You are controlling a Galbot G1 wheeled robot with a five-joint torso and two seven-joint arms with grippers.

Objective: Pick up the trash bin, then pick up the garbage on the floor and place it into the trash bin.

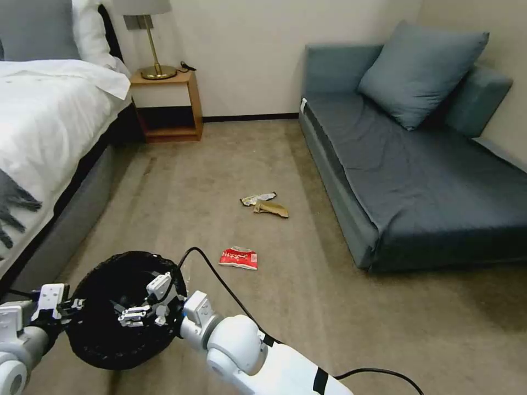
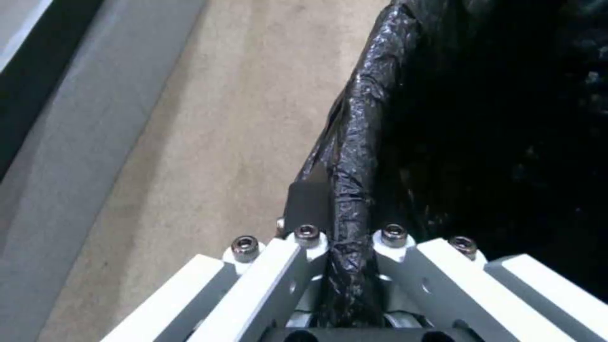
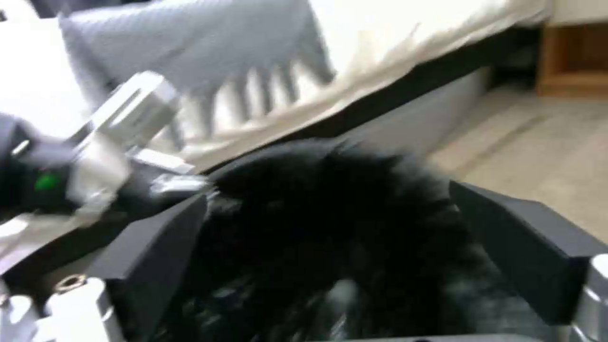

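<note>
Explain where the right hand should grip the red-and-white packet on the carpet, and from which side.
Come from straight above. The red-and-white packet lies flat on open carpet, apart from the wrappers farther off, so no side gives purchase. Pinch across its narrower span, at the crumpled raised edge nearest the trash bin.

The trash bin (image 1: 118,312) is round, low and wide-mouthed, lined with a crinkly black plastic bag, its opening facing up at the near left of the carpet. Ahead of it a crumpled red-and-white packet (image 1: 239,258) lies flat on the floor. Farther off, well apart from the packet, a tan-brown wrapper (image 1: 272,208) and a silvery-yellow wrapper (image 1: 257,198) lie touching each other.
</note>
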